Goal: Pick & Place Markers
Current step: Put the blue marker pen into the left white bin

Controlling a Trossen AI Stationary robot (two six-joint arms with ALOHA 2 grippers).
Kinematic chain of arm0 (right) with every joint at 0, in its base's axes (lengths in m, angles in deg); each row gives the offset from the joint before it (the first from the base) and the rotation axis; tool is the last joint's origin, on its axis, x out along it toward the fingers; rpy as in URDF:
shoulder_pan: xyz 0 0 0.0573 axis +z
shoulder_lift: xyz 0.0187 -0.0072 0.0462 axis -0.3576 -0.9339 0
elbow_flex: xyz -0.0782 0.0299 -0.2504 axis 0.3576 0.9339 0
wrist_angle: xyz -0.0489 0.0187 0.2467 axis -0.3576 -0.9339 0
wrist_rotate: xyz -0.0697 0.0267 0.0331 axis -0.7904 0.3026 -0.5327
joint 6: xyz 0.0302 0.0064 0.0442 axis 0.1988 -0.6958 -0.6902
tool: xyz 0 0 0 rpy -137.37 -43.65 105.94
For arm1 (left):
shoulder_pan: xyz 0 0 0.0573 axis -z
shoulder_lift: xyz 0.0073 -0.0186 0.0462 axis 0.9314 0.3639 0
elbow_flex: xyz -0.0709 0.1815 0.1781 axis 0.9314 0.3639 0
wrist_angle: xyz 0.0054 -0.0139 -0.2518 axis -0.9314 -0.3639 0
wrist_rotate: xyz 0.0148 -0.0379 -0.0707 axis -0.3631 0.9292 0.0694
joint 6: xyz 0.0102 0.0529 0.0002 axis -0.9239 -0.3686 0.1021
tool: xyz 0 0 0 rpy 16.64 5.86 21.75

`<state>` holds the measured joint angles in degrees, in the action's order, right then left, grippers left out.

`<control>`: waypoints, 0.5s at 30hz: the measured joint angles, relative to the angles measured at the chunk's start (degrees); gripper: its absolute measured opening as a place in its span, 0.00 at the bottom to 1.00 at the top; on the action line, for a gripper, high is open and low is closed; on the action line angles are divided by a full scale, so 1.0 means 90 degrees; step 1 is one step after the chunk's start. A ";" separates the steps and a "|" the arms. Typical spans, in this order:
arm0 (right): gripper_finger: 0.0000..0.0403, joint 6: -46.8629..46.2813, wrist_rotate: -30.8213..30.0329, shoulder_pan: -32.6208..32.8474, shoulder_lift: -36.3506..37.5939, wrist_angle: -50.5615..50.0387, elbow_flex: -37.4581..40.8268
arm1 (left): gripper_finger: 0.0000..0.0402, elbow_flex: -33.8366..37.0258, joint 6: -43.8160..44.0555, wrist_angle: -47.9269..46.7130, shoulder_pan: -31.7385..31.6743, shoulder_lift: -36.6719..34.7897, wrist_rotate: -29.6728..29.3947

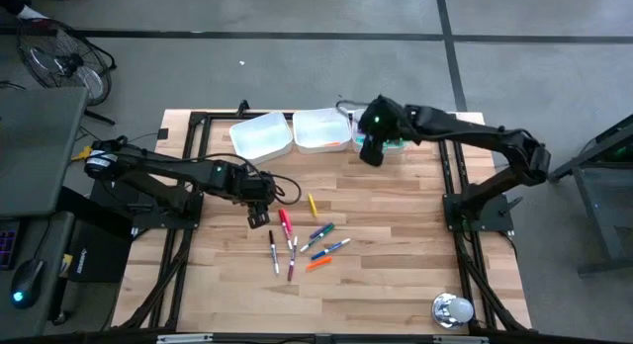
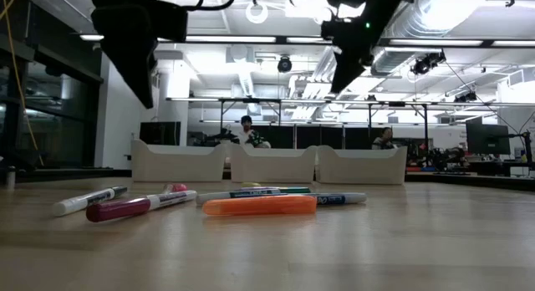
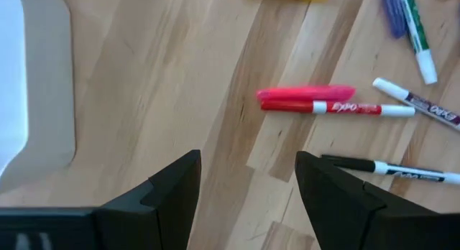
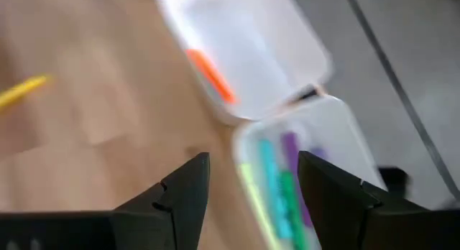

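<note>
Three white trays (image 1: pixel 262 136) stand in a row at the table's far edge, the third mostly hidden under the right arm in the high view. Markers (image 1: pixel 307 243) lie loose in a small scatter on the wooden table (image 1: pixel 396 265) near its middle: a yellow marker (image 1: pixel 313 205) a little apart toward the trays, a pink marker (image 1: pixel 285 221) and a red marker (image 1: pixel 289 233) side by side, a black-capped marker (image 1: pixel 274 251), an orange marker (image 1: pixel 317 265) nearest the front, blue and green ones between. Left gripper (image 1: pixel 260 215) hangs well above the table at the scatter's left edge; fingers (image 3: pixel 172 196) spread apart, nothing between them, with the pink and red pair lying just ahead in the left wrist view. Right gripper (image 1: pixel 369 146) is up over the trays at the back; fingers (image 4: pixel 183 196) spread, empty. The right wrist view shows one tray holding an orange marker (image 4: pixel 210 75), and the tray beside it holding teal, green and purple markers (image 4: pixel 280 182), blurred, so count uncertain. Low view: both arms raised off the table, markers lying flat in the foreground, trays behind them. A shiny round object (image 1: pixel 452 309) sits near the table's front right corner.
</note>
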<state>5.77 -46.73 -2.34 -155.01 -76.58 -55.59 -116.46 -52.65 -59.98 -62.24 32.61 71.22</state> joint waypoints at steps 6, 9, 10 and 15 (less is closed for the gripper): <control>0.49 -0.0155 0.0058 0.0989 -0.0054 0.0003 0.0000 | 0.55 0.0116 -0.0029 -0.0031 0.0113 0.0000 0.0068; 0.49 -0.0510 0.0341 0.1377 -0.0136 0.0026 0.0000 | 0.55 0.0121 -0.0028 0.0018 0.0296 -0.0059 0.0065; 0.49 -0.0647 0.0414 0.1494 -0.0180 0.0043 0.0000 | 0.55 0.0156 -0.0027 0.0034 0.0366 -0.0165 0.0058; 0.49 -0.0822 0.0633 0.2151 -0.0537 0.0079 0.0000 | 0.55 0.0861 0.0142 0.0911 0.0560 -0.0977 0.0057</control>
<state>-1.62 -41.03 17.02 -159.85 -75.87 -55.59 -108.72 -51.38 -51.78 -57.21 23.82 71.74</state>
